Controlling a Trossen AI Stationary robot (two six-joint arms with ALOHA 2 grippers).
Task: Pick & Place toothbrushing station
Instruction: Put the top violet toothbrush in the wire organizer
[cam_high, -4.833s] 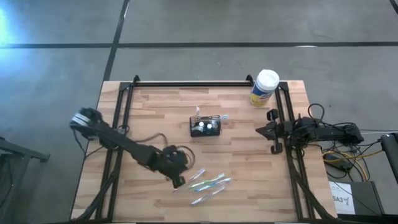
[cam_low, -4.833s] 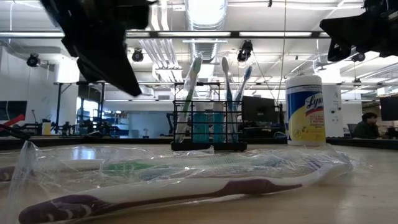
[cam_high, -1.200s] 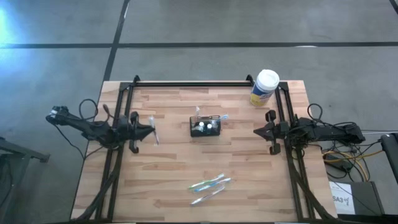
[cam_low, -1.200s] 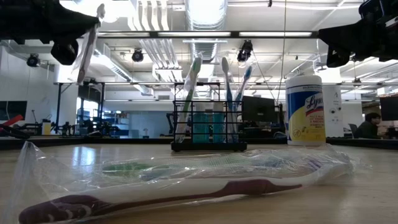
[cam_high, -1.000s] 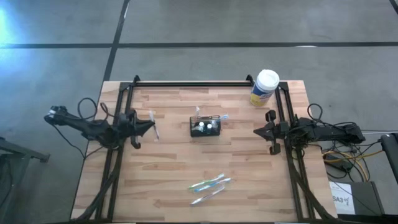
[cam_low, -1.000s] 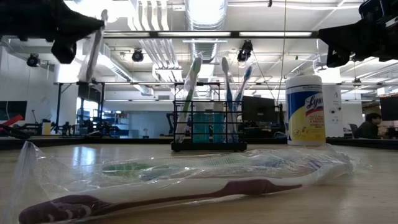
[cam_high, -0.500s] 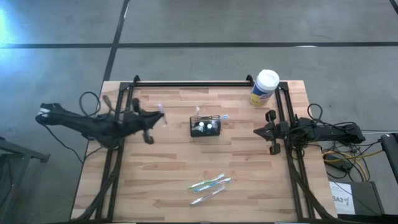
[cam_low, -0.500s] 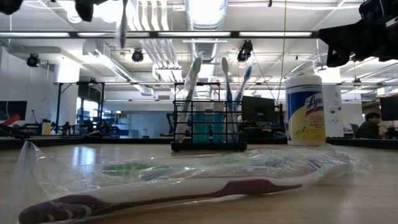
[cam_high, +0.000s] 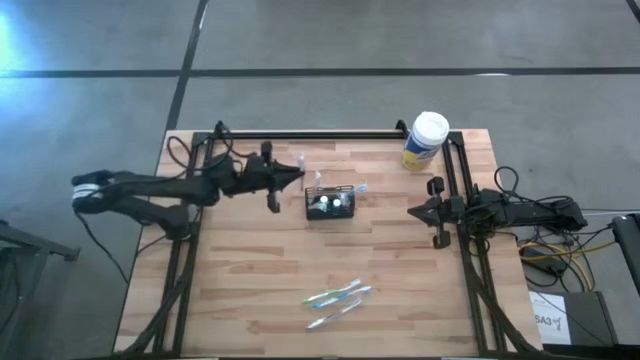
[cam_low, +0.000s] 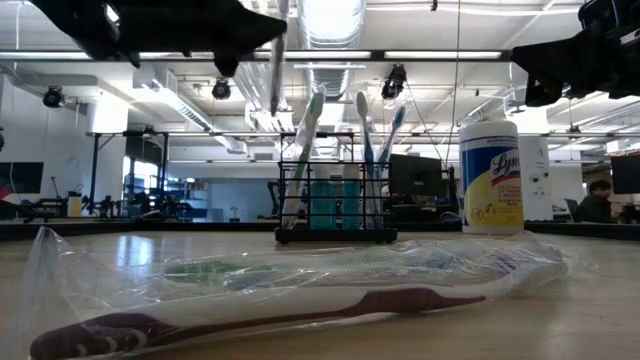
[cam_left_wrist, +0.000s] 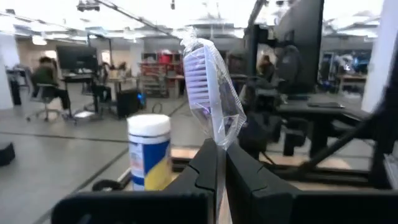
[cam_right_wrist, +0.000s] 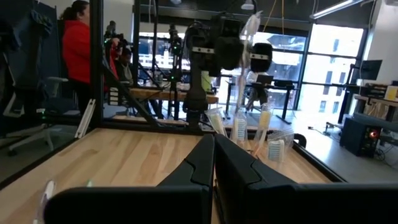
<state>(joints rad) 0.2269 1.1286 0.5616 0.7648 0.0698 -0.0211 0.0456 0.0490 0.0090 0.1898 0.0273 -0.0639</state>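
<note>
- The left gripper (cam_high: 296, 173) is up in the air, just to the left of the caddy (cam_high: 331, 203) and a little toward the far side of the table. Its fingers pinch a wrapped toothbrush (cam_left_wrist: 210, 93) by the handle. The brush end points up, so I think the handle is meant to go down into the caddy first.
- The toothbrush is held high above the table (cam_high: 250, 270), so it can come over the caddy's top edge without bumping it.
- The caddy sits in the middle of the table, a bit toward the far edge. It stands flat and nothing is touching it. From the low view, some toothbrushes (cam_low: 368, 140) already stand up in it, leaning on its bars. The bars keep them from falling over.
- Near the front of the table, a few more wrapped toothbrushes (cam_high: 337, 297) lie flat in a loose bunch. They are well apart from the caddy. I think they are waiting their turn.
- A wipes can (cam_high: 425, 141) with a white lid stands at the far right corner, out of the way.
- The right gripper (cam_high: 417, 210) waits at the right edge of the table, well apart from the caddy. Its fingers are pressed together and hold nothing.
</note>
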